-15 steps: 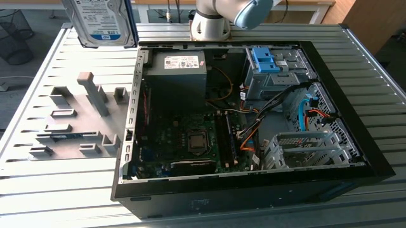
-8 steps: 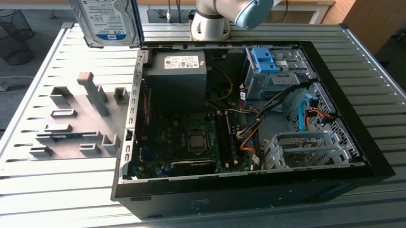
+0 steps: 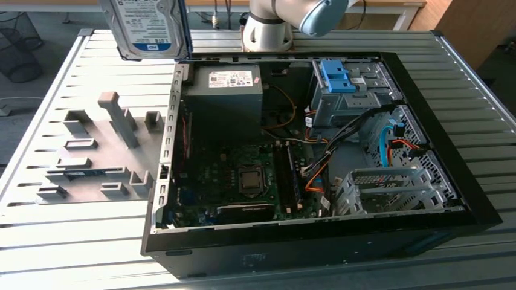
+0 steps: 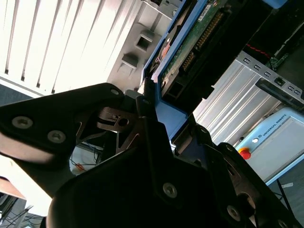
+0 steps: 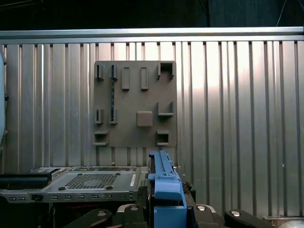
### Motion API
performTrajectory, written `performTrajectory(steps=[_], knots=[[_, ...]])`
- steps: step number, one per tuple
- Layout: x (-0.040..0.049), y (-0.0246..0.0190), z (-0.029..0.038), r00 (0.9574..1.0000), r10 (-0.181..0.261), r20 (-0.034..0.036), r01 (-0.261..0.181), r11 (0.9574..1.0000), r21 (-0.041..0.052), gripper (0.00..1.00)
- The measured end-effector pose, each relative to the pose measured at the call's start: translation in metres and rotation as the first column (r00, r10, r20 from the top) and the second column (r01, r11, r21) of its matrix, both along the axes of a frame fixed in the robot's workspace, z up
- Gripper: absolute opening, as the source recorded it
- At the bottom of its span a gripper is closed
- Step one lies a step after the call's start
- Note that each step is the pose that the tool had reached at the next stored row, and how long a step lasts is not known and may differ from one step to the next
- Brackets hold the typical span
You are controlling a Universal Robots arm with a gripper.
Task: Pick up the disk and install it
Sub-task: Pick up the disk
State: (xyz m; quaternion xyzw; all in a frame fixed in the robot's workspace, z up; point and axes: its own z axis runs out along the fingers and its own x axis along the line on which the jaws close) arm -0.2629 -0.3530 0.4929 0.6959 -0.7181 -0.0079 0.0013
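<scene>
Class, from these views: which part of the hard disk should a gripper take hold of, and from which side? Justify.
Probably one short end of the disk, approached along its length, closing across its thin thickness. Its two broad faces are flat and parallel, and the blue rails stay mostly free. The gripper does close across the thickness, but on a blue rail.

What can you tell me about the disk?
The disk is a flat silver metal box with a white label banded blue at the bottom and blue plastic rails. It hangs upright in the air above the table, by a corner of the case. In the second wrist view its green circuit board shows, and the gripper clamps a rail.
</scene>
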Motion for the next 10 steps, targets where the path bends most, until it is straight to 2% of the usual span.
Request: performTrajectory(steps=[10], knots=[[0.0187,0.0,0.0001,1.0,0.0,-0.0001,0.0,1.0,-0.0001,0.36]])
